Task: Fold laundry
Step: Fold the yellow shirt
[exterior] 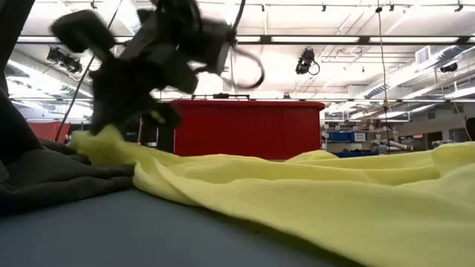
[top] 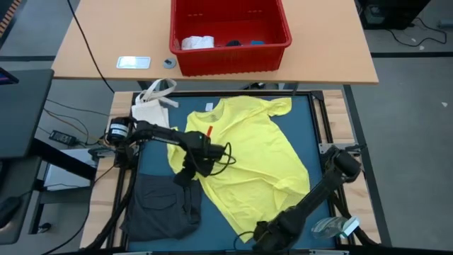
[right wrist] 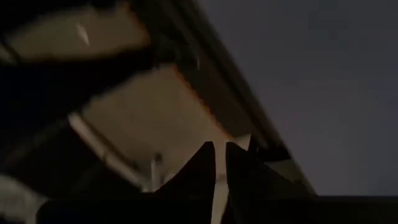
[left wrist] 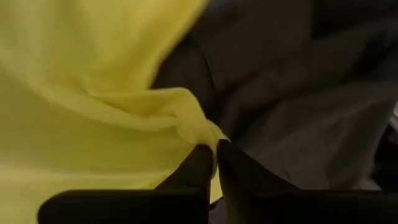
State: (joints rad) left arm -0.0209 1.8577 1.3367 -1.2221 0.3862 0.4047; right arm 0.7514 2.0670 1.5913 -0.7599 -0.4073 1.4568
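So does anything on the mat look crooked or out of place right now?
The yellow T-shirt lies askew and rumpled across the mat, its left edge pinched by the left gripper beside the dark grey garment.

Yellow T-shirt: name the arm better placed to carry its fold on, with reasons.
Left. The left gripper is shut on the yellow T-shirt at its edge beside the dark grey garment. The right gripper sits at the table's near edge, holding nothing.

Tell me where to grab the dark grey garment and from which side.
Grip the dark grey garment at its bare corner nearest the table's front-left, coming straight down from above. It lies flat, and its upper right edge sits by the yellow T-shirt, where the left tool is pinching yellow cloth.
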